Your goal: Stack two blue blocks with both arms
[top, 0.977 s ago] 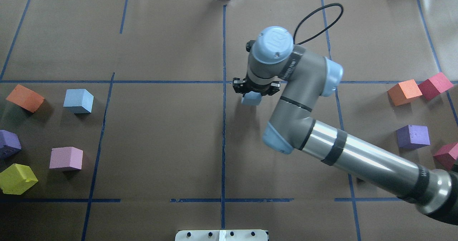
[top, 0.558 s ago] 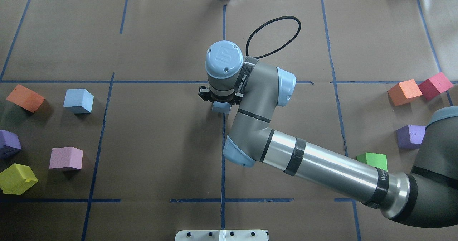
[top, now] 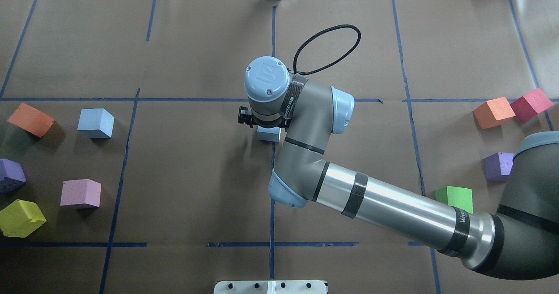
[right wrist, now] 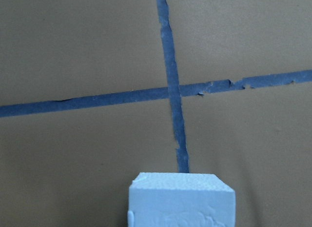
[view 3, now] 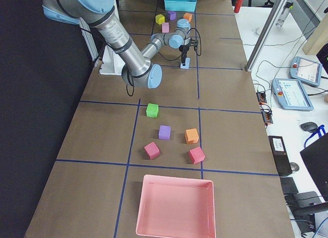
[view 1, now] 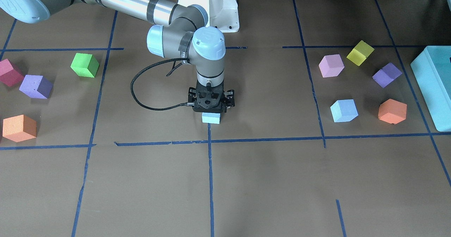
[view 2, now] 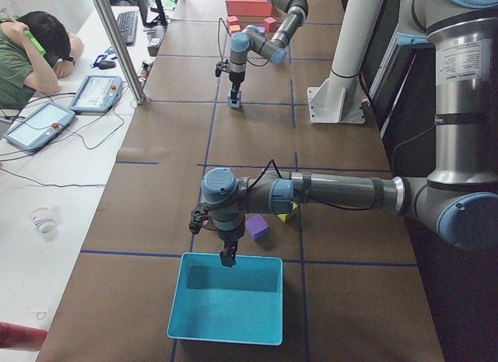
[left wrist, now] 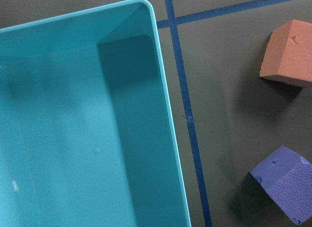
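R arm: grey jointed metal arm w/ pale-blue caps (top: 393, 206) reaches in to mid-surface, wrist pointing straight down.
R fingers (view 1: 223, 110): open over a small pale sky-blue foam cube (view 1: 211, 118); tips mostly hidden under the black body.
Released cube: right at the centre tape line, near where the blue tape lines cross. Wrist cam has its top face at the bottom of frame. Touching the surface or just off it, can't tell.
Other blue: second pale sky-blue foam cube (top: 95, 122) rests on the robot's left side, well apart from the released one, beside an orange foam cube (top: 30, 119).
L arm: second grey jointed arm (view 2: 342, 192) stretches out low over the left end.
L fingers (view 2: 226, 257): hang above one edge of the large teal plastic box (view 2: 233, 304). Spread or pressed together, can't tell; only the side cam shows them.
L wrist cam: box corner, plus orange cube & purple foam cube (left wrist: 285, 185) beside it.
Surface: brown paper-covered surface w/ blue tape grid (view 1: 264, 180).
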{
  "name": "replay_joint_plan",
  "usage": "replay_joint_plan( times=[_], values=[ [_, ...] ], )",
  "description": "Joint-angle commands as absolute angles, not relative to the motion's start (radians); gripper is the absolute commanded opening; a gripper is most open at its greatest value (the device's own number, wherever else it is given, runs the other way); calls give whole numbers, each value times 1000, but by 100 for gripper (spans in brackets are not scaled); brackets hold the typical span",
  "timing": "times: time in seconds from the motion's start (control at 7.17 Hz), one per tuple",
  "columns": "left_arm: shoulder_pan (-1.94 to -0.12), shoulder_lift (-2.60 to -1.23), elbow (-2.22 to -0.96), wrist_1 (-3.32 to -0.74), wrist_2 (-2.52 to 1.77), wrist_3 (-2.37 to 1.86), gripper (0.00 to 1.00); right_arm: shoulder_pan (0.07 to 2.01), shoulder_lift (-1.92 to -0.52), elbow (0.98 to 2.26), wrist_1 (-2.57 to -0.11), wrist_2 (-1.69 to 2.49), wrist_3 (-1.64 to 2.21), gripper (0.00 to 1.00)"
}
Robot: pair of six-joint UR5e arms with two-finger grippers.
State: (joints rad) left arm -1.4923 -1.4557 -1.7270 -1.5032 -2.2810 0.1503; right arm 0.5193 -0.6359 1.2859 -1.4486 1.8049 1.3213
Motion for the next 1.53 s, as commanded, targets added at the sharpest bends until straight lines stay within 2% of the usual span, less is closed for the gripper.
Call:
replay_joint_plan(
  times=[0.0,0.28,0.42,0.7,0.84,1.12,1.4],
  values=[
    [-1493,-1456,-1727,-1505,-2281,150,100,561,-630,1319,-1454,1851,1301,99],
    [-1491,-1462,-1738,-1503,-2281,152,100,659,-646,1386,-1517,1971,1235,99],
    [-1491,-1462,-1752,-1503,-2275,150,100,707,-684,1476,-1613,2006,1139,99],
    [-1493,-1466,-1772,-1503,-2281,137,100,869,-914,1685,-1684,2128,861,99],
    [-1493,-1466,-1813,-1505,-2283,140,100,959,-1039,1745,-1684,2172,665,99],
    [-1493,-1503,-1824,-1558,-2279,138,100,1125,-1280,1813,-1674,2236,286,99],
    [-1491,-1554,-1810,-1557,-2284,140,100,1297,-1489,1815,-1672,2296,-112,100]
  ],
)
